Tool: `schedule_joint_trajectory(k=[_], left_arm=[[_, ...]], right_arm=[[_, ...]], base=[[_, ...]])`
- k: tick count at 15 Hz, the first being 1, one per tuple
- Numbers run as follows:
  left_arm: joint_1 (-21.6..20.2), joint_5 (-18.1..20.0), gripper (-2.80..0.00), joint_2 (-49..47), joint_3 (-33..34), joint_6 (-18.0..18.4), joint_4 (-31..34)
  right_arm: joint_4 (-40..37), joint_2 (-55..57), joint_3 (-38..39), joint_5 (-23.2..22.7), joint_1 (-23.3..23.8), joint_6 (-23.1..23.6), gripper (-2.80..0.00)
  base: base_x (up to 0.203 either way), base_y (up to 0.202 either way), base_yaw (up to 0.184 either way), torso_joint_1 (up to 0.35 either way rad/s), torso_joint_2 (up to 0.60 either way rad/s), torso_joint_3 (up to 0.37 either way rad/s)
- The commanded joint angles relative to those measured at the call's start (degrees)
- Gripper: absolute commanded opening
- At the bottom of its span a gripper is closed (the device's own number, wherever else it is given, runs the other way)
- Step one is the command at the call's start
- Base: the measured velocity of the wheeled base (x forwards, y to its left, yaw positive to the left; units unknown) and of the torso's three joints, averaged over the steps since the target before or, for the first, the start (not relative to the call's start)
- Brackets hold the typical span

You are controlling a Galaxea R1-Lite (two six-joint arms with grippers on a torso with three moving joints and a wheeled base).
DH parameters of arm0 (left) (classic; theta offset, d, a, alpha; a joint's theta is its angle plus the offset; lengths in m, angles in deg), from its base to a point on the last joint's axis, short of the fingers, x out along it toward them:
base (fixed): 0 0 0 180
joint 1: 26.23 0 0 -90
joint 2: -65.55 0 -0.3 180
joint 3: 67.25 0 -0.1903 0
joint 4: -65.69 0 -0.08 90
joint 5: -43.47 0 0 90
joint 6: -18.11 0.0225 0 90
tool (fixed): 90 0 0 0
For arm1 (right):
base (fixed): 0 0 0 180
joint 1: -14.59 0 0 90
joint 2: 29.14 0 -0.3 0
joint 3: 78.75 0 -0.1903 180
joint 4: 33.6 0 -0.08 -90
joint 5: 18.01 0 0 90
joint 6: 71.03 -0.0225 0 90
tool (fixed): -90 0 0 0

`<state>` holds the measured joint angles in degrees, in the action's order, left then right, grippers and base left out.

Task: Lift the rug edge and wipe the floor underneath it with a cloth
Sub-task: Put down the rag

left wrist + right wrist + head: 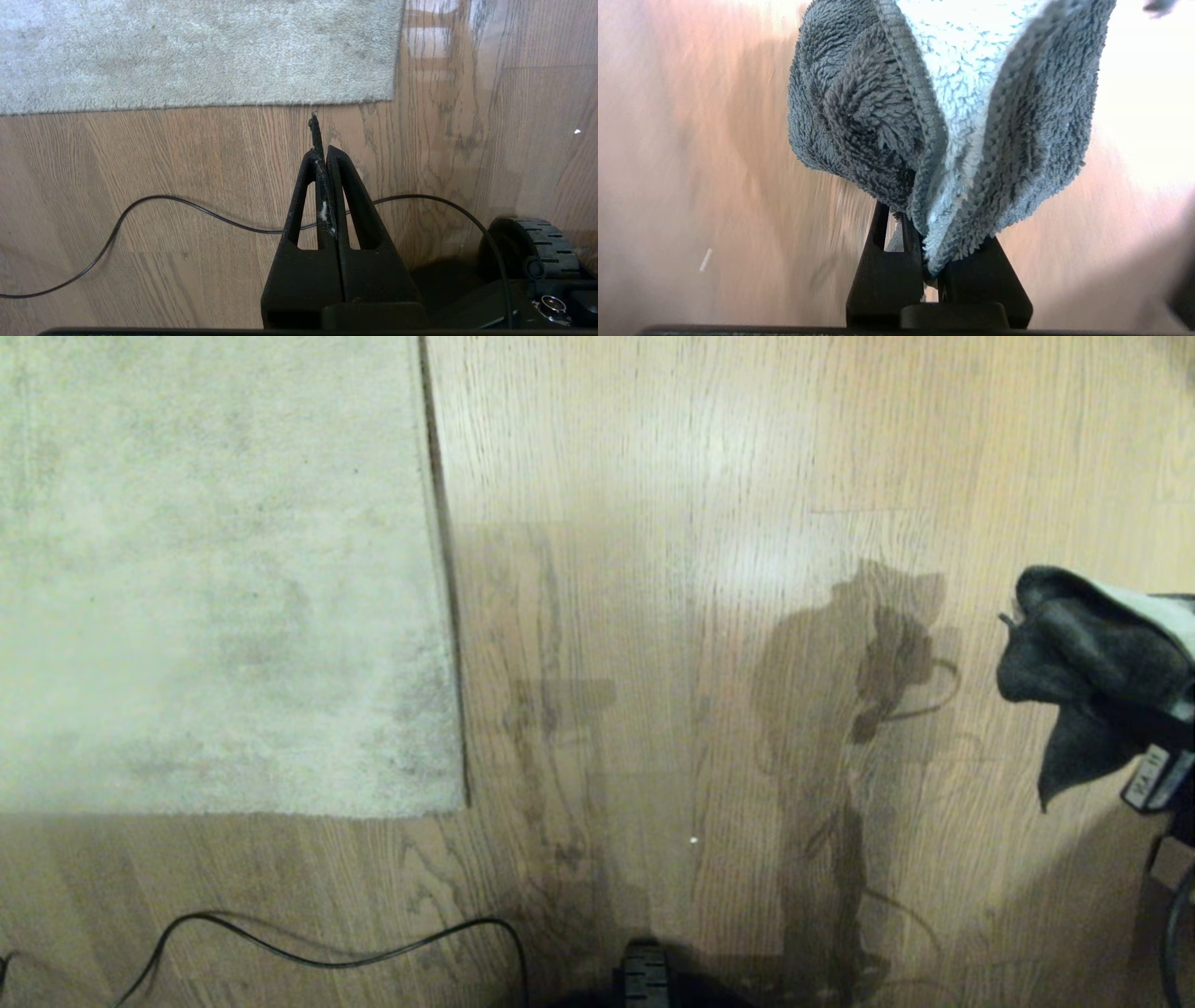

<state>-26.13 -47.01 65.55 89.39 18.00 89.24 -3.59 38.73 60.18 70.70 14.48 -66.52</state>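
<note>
Wood-grain floor (709,616); unreadable label beside cloth (1083,663)

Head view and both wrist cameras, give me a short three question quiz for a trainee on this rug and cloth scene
1. True or false: the cloth is lying on the floor.
2. Which gripper holds the cloth? A) left gripper B) right gripper C) neither
3. Fill in: the rug edge is lying ____ on the floor, not yet lifted.

Key:
1. False; it hangs above the floor in the gripper's fingers.
2. B; the left is shut, apart from the rug, with a black cable on the floor beneath it.
3. Flat.
</note>
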Motion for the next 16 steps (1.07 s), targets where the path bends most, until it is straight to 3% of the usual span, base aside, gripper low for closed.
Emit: schedule_joint_trajectory(k=[1,5,12,13,16], left_arm=[[0.0,0.0,-2.80,-0.1,0.0,0.0,0.0],[0.0,-0.1,-2.80,-0.1,0.0,-0.1,0.0],[0.0,0.0,-2.80,-0.1,0.0,-0.1,0.0],[0.0,0.0,-2.80,-0.1,0.0,0.0,0.0],[0.0,0.0,-2.80,-0.1,0.0,0.0,0.0]], right_arm=[[15.0,20.0,-4.6,-0.1,0.6,-0.1,-2.80],[25.0,32.8,-17.1,-0.5,2.7,-0.4,-2.80],[25.2,40.8,-27.1,-7.1,9.5,-0.4,-2.80],[25.2,41.4,-28.0,-7.5,10.0,-0.4,0.00],[25.5,42.2,-29.3,-7.6,10.3,-0.4,0.00]], base=[[0.000,0.000,0.000,0.000,0.00,0.000],[0.000,0.000,0.000,0.000,0.00,0.000],[0.000,0.000,0.000,0.000,0.00,0.000],[0.000,0.000,0.000,0.000,0.00,0.000],[0.000,0.000,0.000,0.000,0.00,0.000]])
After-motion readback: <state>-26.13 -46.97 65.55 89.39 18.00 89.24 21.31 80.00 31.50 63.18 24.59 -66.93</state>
